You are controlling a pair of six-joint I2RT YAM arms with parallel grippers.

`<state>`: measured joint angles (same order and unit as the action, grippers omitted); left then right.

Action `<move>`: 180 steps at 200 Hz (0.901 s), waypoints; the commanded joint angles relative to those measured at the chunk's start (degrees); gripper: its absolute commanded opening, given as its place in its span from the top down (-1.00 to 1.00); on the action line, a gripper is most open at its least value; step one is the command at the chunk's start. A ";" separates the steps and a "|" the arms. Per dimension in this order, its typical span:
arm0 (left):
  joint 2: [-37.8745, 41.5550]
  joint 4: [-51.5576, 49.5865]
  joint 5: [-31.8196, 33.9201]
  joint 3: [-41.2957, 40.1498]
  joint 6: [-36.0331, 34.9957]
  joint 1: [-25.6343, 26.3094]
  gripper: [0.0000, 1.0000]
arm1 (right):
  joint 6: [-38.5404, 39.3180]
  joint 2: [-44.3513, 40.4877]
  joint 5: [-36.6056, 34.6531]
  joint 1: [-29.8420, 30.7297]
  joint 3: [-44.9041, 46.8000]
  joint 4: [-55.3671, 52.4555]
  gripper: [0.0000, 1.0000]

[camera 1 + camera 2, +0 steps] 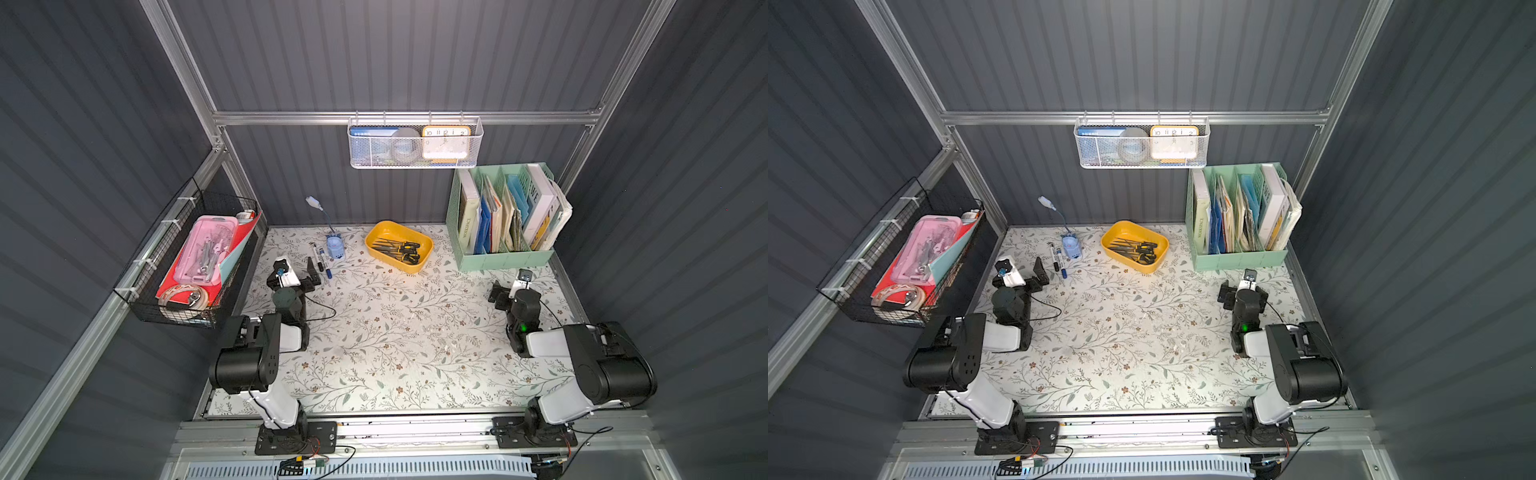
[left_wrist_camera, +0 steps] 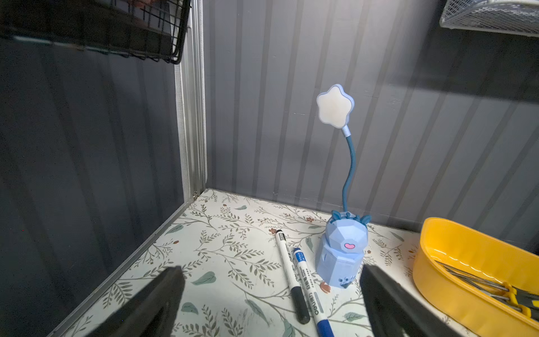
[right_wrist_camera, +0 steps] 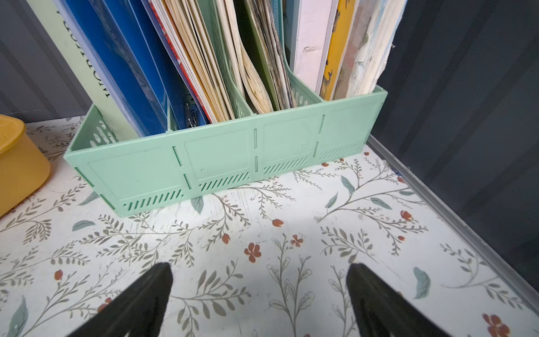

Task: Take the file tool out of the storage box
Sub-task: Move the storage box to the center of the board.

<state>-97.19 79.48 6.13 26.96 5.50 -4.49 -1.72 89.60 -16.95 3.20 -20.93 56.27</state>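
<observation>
My left gripper is wide open and holds nothing. It is well above the table, near two pens. My right gripper is wide open and empty too, facing the green rack. Both wrist views cut the box off at the edge. The yellow box sits at the back, between the lamp and the rack. The files lie flat inside, thin and grey with black and yellow handles. I cannot count them.
</observation>
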 commanded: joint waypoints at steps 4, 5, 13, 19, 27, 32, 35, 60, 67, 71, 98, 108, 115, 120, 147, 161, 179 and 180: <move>-0.39 0.19 0.02 0.73 0.72 -0.34 -0.99 | -0.33 0.49 -0.37 -0.13 0.49 1.43 -0.98; -0.38 0.17 -0.02 0.73 0.69 -0.34 -0.99 | -0.32 0.49 -0.37 -0.13 0.52 1.45 -0.98; -0.44 0.07 -0.01 0.74 0.62 -0.34 -0.99 | -0.31 0.43 -0.37 -0.13 0.47 1.38 -0.98; -0.46 0.15 -0.06 0.88 0.65 -0.34 -0.99 | -0.39 0.48 -0.42 -0.12 0.45 1.38 -0.98; -0.36 0.13 -0.15 0.88 0.69 -0.34 -0.99 | -0.45 0.55 -0.29 -0.13 0.37 1.12 -0.98; -0.45 0.07 -0.15 0.89 0.68 -0.34 -0.99 | -0.46 0.53 -0.14 -0.19 0.38 1.04 -0.98; -0.46 0.20 -0.09 0.87 0.66 -0.34 -0.99 | -0.50 0.57 -0.11 -0.21 0.36 1.03 -0.98; -0.52 -0.06 -0.68 0.96 0.53 -0.34 -0.99 | -0.82 0.38 1.28 -0.78 0.19 0.42 -0.98; -0.54 -0.11 -0.90 0.99 0.55 -0.34 -0.99 | -1.13 0.36 2.42 -1.30 -0.14 -0.22 -0.98; -0.50 -0.12 -0.87 0.93 0.49 -0.34 -0.99 | -1.30 0.19 2.97 -1.62 -0.24 -0.63 -0.98; -0.53 -0.11 -0.93 0.99 0.49 -0.34 -0.99 | -1.36 0.22 3.87 -1.98 -0.34 -0.86 -0.98; -0.38 0.32 -0.95 0.86 0.48 -0.36 -0.99 | -1.27 0.18 3.87 -2.05 -0.30 -0.81 -0.98; 0.30 -0.36 -0.49 1.40 0.53 -0.33 -0.99 | -0.78 0.01 4.38 -2.02 -0.17 -0.39 -0.98; 1.68 -4.07 -0.71 2.70 0.57 -0.34 -0.99 | -0.31 -0.52 4.80 -1.85 -0.41 -0.91 -0.98; 7.76 -28.98 -0.34 14.83 1.79 -0.34 -0.99 | 1.28 -8.48 0.93 1.24 -12.54 -29.82 -0.98; 10.40 -34.98 -0.80 18.26 2.24 -0.34 -1.00 | -4.73 -9.43 -1.04 1.81 -24.13 -47.32 -0.98; 13.56 -42.76 -0.98 21.47 5.67 0.07 -0.99 | -9.53 -8.12 2.36 3.05 -38.54 -67.08 -0.98; 13.76 -43.19 -0.92 21.60 5.84 0.09 -0.99 | -9.84 -7.99 2.27 3.26 -39.26 -67.87 -0.98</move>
<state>-88.49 51.22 5.82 44.86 7.05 -4.49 -4.56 82.56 -14.92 4.75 -44.64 19.53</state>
